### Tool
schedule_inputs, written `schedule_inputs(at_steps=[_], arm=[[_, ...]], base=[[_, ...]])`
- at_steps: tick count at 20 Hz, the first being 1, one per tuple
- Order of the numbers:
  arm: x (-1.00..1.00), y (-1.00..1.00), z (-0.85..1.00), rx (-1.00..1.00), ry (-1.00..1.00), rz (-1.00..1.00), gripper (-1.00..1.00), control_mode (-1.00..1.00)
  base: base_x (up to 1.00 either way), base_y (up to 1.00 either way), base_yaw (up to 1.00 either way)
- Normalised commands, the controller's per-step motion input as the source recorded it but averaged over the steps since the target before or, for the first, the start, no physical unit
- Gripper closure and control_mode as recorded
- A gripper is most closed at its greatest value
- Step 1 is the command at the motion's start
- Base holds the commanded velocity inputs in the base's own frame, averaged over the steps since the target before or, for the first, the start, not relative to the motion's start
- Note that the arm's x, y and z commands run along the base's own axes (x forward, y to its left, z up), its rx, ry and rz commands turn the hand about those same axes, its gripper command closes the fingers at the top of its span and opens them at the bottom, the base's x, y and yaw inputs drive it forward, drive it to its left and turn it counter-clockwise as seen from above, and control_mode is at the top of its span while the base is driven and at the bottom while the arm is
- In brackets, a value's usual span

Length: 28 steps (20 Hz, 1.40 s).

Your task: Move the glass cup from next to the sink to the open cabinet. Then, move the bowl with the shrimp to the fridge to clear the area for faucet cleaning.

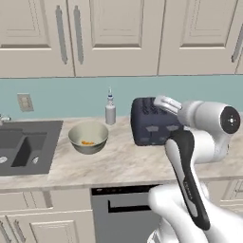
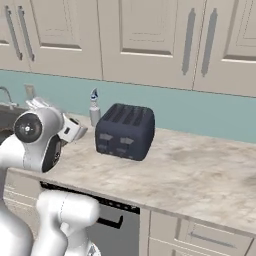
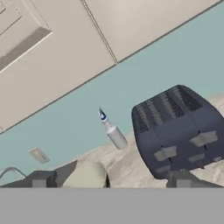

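Observation:
The bowl with the shrimp [image 1: 88, 137] is round and cream with orange pieces inside. It stands on the marble counter just right of the dark sink [image 1: 23, 147], and its rim also peeks up at the bottom of the hand view [image 3: 86, 174]. A bit of the silver faucet [image 1: 4, 118] shows at the left edge. My gripper [image 3: 111, 179] is open with nothing between its fingertips [image 3: 41, 179]. It hangs above the counter in front of the toaster, right of the bowl and well apart from it. The glass cup, the open cabinet and the fridge are out of view.
A dark blue toaster [image 1: 152, 123] stands at the back of the counter. A slim spray bottle [image 1: 110, 110] is to its left by the teal backsplash. Panelled wall cabinets [image 1: 114, 33] with long handles hang overhead. A dishwasher front [image 1: 118, 213] sits under the counter edge.

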Motion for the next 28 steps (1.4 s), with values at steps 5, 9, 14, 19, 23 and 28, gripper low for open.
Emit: schedule_inputs(at_steps=[5,9,14,19,23,28], arm=[[0.17,0.4,-0.13,-0.04,0.22,-0.04,-1.0,-1.0],[0.31,1.0,-0.18,-0.11,0.61,0.0,-1.0,-1.0],[0.17,0.49,-0.09,-0.01,0.76,0.11,-1.0,-1.0],[0.34,-0.1,-0.45,0.01,0.36,0.09,-1.0,-1.0],[-0.03,-0.41,-0.96,0.16,0.01,0.06,-1.0,-1.0],[0.1,0.03,-0.81,0.08,-0.1,0.0,-1.0,-1.0]], base=[[0.29,0.38,-0.21],[0.0,0.0,0.0],[0.0,0.0,0.0],[0.0,0.0,0.0],[0.0,0.0,0.0],[0.0,0.0,0.0]])
